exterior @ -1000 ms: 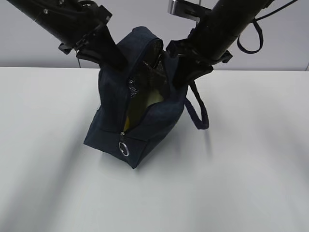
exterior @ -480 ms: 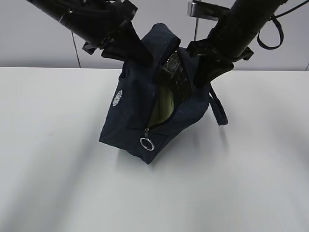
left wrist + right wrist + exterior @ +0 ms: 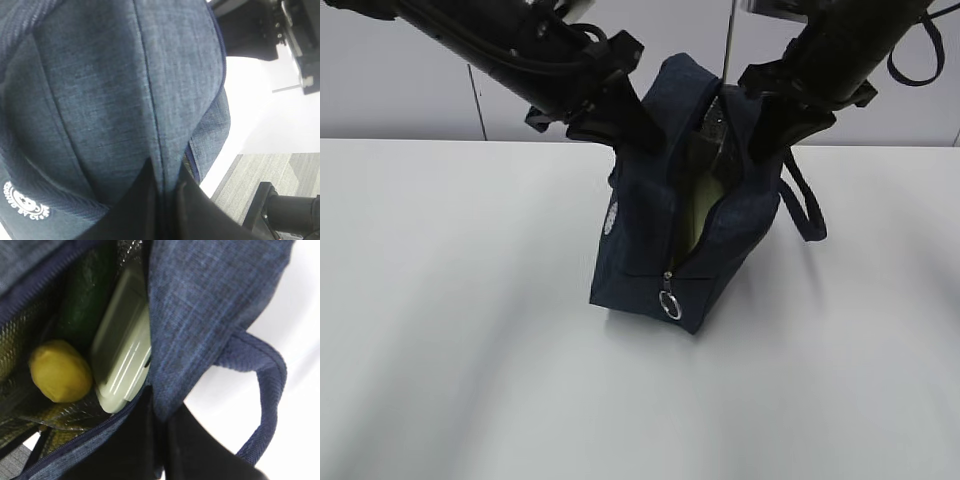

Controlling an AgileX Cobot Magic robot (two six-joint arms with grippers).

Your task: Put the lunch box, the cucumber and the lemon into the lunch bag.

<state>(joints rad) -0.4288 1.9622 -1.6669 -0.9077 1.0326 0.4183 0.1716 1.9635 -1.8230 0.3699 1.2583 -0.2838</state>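
Observation:
The navy lunch bag [image 3: 650, 240] stands on the white table, its zipper open down the front with a ring pull [image 3: 670, 306]. My left gripper [image 3: 635, 125] is shut on the bag's left upper wall [image 3: 100, 100]. My right gripper [image 3: 765, 130] is shut on the right upper wall [image 3: 200, 315]. In the right wrist view the bag holds the lunch box [image 3: 122, 352] with its sage-green lid, the dark green cucumber [image 3: 87, 295] and the yellow lemon [image 3: 60, 371] on the foil lining. A pale green strip of the lid [image 3: 700, 215] shows through the opening.
One loop handle [image 3: 805, 205] hangs off the bag's right side, and shows in the right wrist view [image 3: 265, 390]. A small white emblem [image 3: 611, 219] is on the bag's left face. The white table [image 3: 450, 330] spreads all round; a grey wall stands behind.
Both grippers have carried the bag to the right across the table, and it now stands more upright. The opening looks narrower than before.

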